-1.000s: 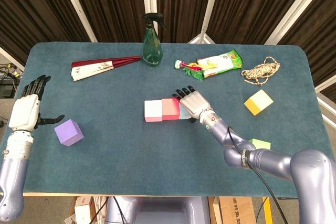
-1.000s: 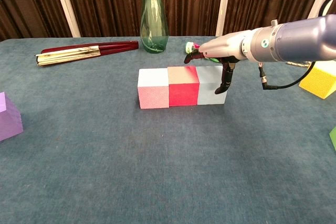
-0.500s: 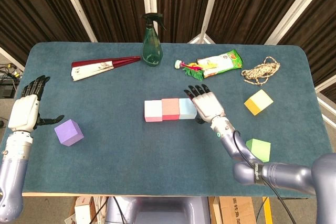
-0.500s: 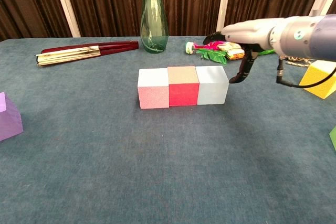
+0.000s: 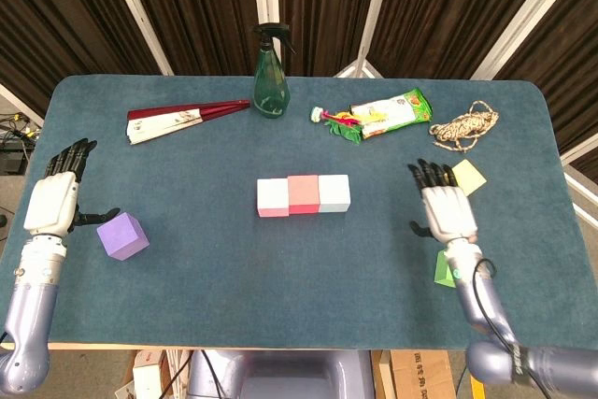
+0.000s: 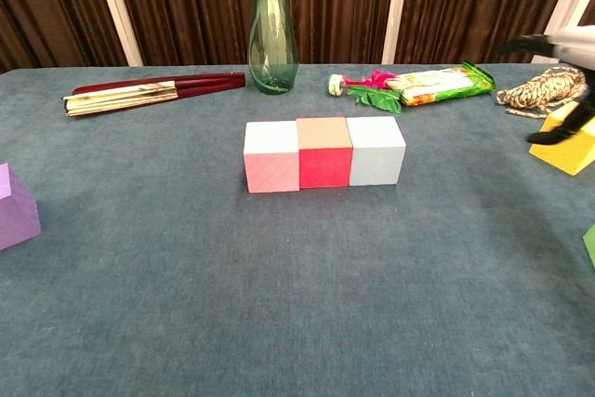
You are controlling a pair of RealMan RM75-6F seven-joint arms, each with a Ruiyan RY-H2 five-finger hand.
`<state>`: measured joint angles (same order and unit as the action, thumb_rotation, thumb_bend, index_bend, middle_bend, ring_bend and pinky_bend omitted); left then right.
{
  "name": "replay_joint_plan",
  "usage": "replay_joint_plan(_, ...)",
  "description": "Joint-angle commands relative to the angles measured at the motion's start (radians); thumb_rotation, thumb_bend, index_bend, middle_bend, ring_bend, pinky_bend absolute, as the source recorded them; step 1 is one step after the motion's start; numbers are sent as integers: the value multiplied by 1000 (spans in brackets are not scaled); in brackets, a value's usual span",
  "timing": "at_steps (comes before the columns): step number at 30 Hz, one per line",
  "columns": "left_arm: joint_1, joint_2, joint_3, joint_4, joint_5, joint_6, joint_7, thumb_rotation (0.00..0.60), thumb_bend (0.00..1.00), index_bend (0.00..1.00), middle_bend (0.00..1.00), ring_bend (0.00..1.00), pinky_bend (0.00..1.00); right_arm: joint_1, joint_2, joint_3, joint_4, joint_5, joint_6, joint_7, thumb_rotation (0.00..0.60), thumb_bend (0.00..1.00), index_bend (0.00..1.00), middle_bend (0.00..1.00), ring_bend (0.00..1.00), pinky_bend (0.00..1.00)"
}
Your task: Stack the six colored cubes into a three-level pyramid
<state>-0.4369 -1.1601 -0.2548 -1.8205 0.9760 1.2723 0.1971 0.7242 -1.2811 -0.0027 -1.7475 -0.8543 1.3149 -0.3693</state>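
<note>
Three cubes form a touching row mid-table: pink (image 5: 272,198) (image 6: 271,156), red (image 5: 303,195) (image 6: 324,153) and pale blue (image 5: 334,192) (image 6: 376,150). A purple cube (image 5: 122,235) (image 6: 16,205) sits at the left. My left hand (image 5: 56,199) hovers open just left of it. A yellow cube (image 5: 470,177) (image 6: 568,143) lies at the right, partly hidden behind my right hand (image 5: 445,207), which is open with fingers spread. A green cube (image 5: 444,269) shows below that hand's wrist. In the chest view its dark fingers and part of the white hand appear at the right edge.
Along the far side lie a folded fan (image 5: 182,119), a green spray bottle (image 5: 270,72), a snack packet with a small toy (image 5: 378,115) and a coil of rope (image 5: 465,125). The table's front edge (image 5: 280,343) is well below the cubes.
My right hand has drawn away from the pale blue cube, moving right to above the yellow and green cubes. The three-cube row stays put. My left hand barely moved.
</note>
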Motion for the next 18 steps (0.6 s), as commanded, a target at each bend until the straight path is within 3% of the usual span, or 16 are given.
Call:
replay_joint_plan(1,-6,-12,3,8,-4,-3,12,600,108,0,3,0,0,-72,26,-26,-10,-66,45,64,600,257,0,0,0,0)
replay_joint_plan(9,-41,-54,-2,17,-20,-19,65,600,110,0,3,0,0,-130,28,-10,15,-137,38,126,600,257,0,0,0,0)
replay_joint_plan(18,-149,-155,-27,35,-42,-100,135,600,151,0,3,0,0,-159,31,35,20,-151,0,156,600,256,0,0,0,0)
